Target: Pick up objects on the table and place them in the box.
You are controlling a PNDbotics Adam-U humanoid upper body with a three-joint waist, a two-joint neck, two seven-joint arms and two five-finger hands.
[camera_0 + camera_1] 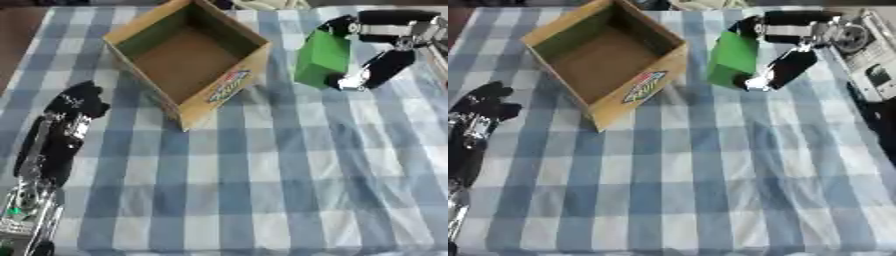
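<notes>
An open cardboard box with a coloured sticker on its near wall stands at the upper left of the blue-and-white checked table; nothing shows inside it. To its right my right hand comes in from the upper right and is curled round a green block-shaped object, thumb below and fingers over the top, held up above the cloth. My left hand hovers near the left edge of the table, fingers curled inward, holding nothing.
The checked tablecloth covers the whole near half of the table. The grey body of my right hand shows at the right edge. The table's left edge shows dark floor beyond it.
</notes>
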